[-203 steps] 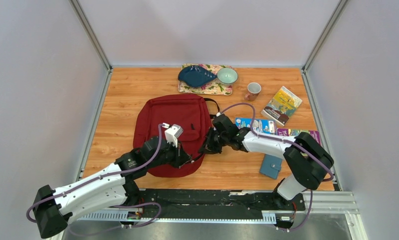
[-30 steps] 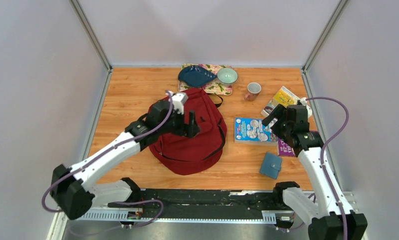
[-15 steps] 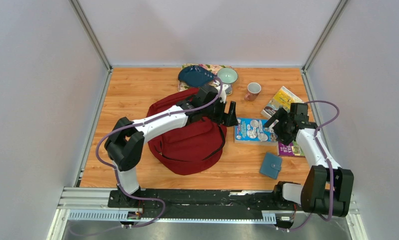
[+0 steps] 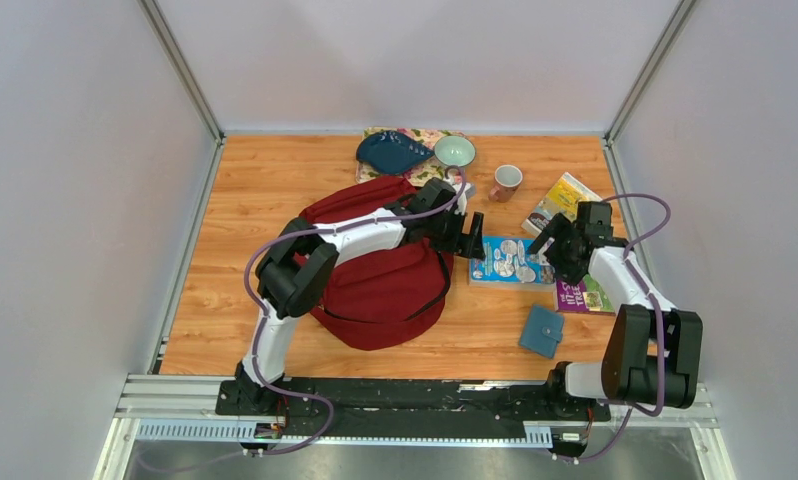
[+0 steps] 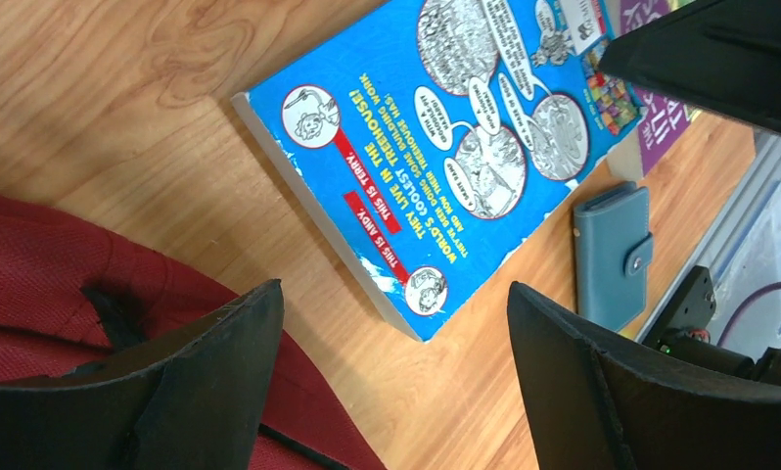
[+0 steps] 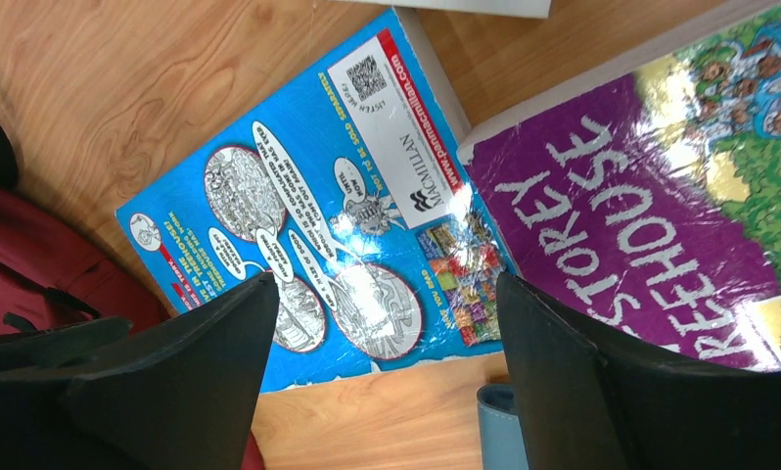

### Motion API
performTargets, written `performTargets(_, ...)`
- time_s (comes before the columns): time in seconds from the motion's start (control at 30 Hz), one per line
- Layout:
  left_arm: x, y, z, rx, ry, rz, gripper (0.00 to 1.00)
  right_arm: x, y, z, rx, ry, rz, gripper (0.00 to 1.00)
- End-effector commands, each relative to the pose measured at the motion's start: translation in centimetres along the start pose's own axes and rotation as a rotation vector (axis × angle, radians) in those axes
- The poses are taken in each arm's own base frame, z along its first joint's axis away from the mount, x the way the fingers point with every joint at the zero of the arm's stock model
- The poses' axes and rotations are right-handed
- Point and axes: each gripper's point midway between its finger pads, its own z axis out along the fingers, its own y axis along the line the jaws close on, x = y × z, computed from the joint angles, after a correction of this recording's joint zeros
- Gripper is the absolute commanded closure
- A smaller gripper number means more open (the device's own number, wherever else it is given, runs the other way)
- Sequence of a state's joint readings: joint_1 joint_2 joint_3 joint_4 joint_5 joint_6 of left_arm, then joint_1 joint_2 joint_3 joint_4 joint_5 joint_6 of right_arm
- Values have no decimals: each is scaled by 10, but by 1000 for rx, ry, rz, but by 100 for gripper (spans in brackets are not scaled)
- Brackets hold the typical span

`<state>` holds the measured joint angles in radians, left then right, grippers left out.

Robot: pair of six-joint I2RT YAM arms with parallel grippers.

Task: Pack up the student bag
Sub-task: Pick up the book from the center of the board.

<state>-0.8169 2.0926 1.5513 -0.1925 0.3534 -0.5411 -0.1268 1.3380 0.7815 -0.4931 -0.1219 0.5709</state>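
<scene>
The student bag (image 4: 375,285), dark red with black zippers, lies on the table left of centre. A blue paperback (image 4: 510,262) lies flat just right of it. My left gripper (image 4: 475,240) hovers open above the paperback's left corner (image 5: 416,294), beside the bag's edge (image 5: 34,264), with nothing between its fingers. My right gripper (image 4: 552,245) hangs open over the book's right end (image 6: 367,235) and holds nothing. The bag's opening does not show.
A purple book (image 4: 580,297) abuts the blue one (image 6: 641,235). A blue wallet (image 4: 542,331) lies near the front, a yellow book (image 4: 565,195) at the back right. A cup (image 4: 506,182), a bowl (image 4: 455,151) and a floral tray (image 4: 415,178) stand at the back.
My left arm swung right from above the bag to the blue paperback's left end. My right gripper shifted right over the book's right end, its jaws a little narrower.
</scene>
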Motion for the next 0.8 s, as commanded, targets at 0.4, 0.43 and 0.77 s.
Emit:
performTargets(0.4,0,5,31,6,27,-59,10,-17,-4,21,16,-33,-95,16)
performTargets(0.43,2,7,33,5,33,-63,10,-10,0,23,-11,-2,-89,17)
performTargets(0.77,7,-2,36,65,41,-89,19,18,13,26,-133,86,-42,22)
